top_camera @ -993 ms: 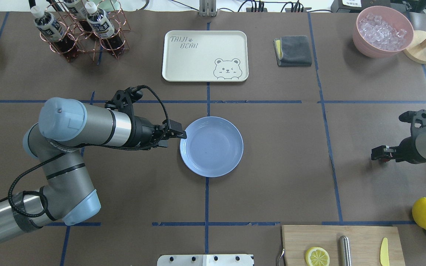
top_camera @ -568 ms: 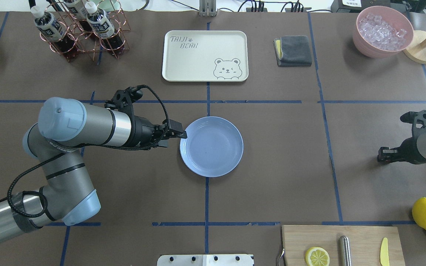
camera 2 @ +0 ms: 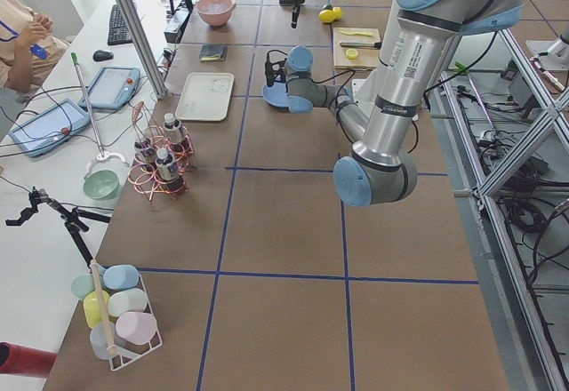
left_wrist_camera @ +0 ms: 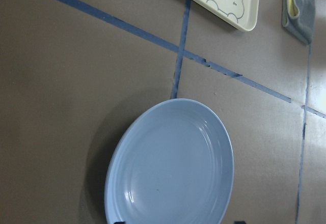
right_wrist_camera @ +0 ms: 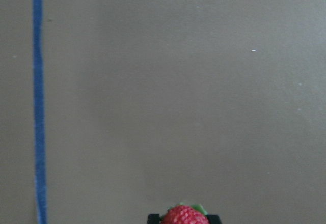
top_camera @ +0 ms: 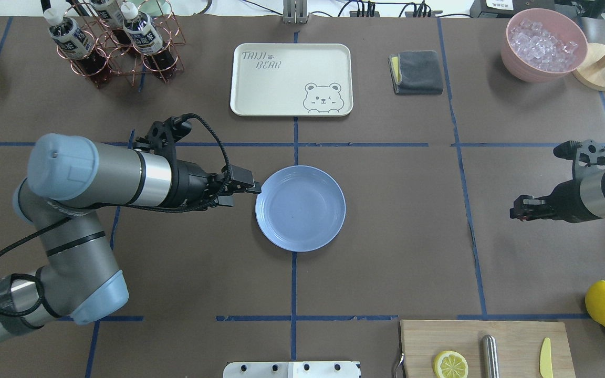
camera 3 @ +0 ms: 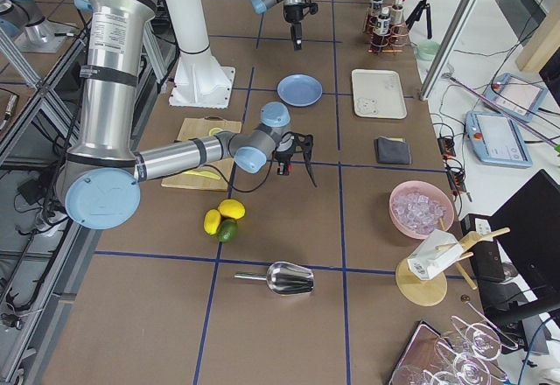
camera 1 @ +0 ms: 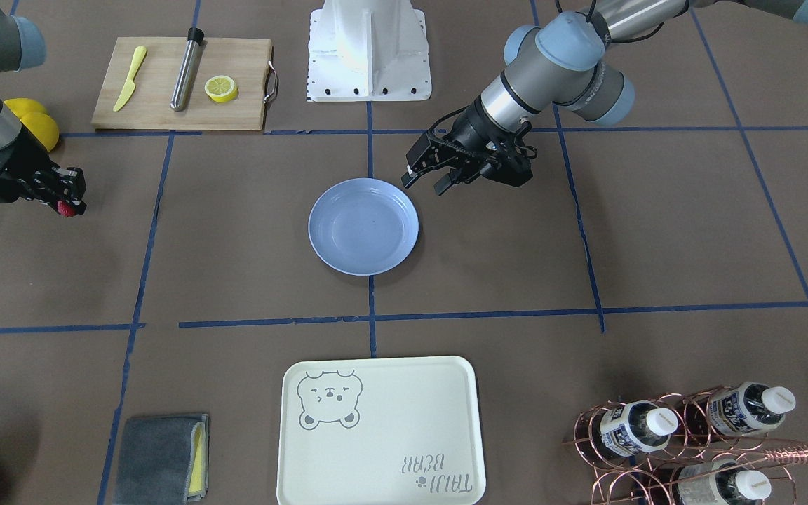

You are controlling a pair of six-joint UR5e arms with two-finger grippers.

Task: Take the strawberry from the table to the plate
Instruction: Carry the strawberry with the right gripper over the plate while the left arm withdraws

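Two small shifts mark this moment. The right end effector (top_camera: pixel 517 209), its fingertips pinching the strawberry (camera 1: pixel 64 207), has slid inward from the right edge of the bench (top_camera: pixel 397 220) toward the middle. A second ago it sat farther out, and it drew back a touch before coming in. The right wrist view shows the red berry, with a bit of green at its top, caught between the dark fingertips, and only bare brown paper and one blue tape line ahead. The berry appears to be off the surface, though how high I cannot tell.

The left end effector (camera 1: pixel 426 181) has meanwhile backed away from the plate (top_camera: pixel 300 208). Its upper finger had overlapped the plate's rim on the robot's left; now it sits just beside that rim. Its fingers are spread and hold nothing.

The plate lies empty at the middle of the bench, well apart from the strawberry.

By my reading the pick is done and the carry has begun, with most of the crossing still ahead. The left arm's retreat likely clears the space over the plate. The berry is small and held only at the tips, so it could slip before the release.
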